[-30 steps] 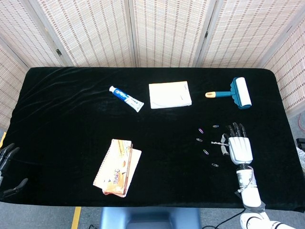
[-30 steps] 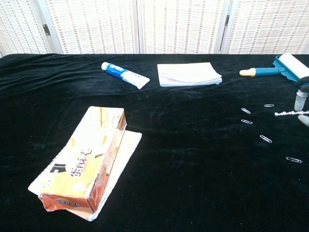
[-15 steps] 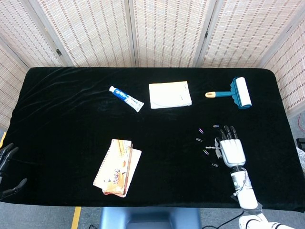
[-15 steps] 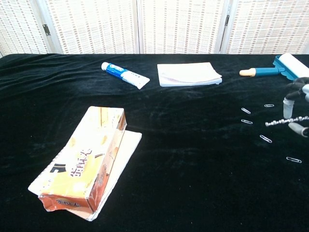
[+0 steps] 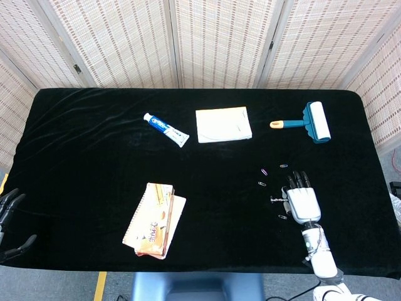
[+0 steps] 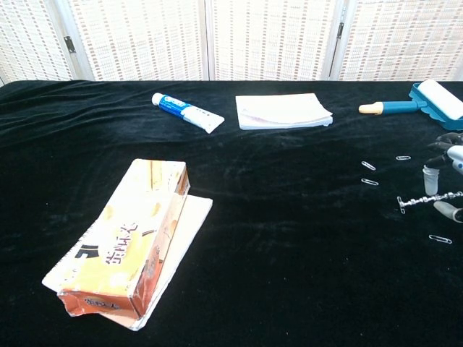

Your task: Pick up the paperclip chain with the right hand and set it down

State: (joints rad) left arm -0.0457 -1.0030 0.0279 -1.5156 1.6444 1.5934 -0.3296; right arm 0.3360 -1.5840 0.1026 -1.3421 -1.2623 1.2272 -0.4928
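Right hand (image 5: 302, 202) over the table's (image 5: 88, 163) near right area, thumb and a finger pinching 1 end of the paperclip chain (image 6: 423, 200). Chain sticks out leftward, among loose paperclips (image 6: 369, 165). Left hand (image 5: 9, 213) at near left edge, fingers apart, holding nothing.

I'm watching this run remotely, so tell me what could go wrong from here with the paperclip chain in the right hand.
The right hand pinches the paperclip chain only at one end, so it could slip out. Loose paperclips lie close around it; the chain might snag or drag one when set down.
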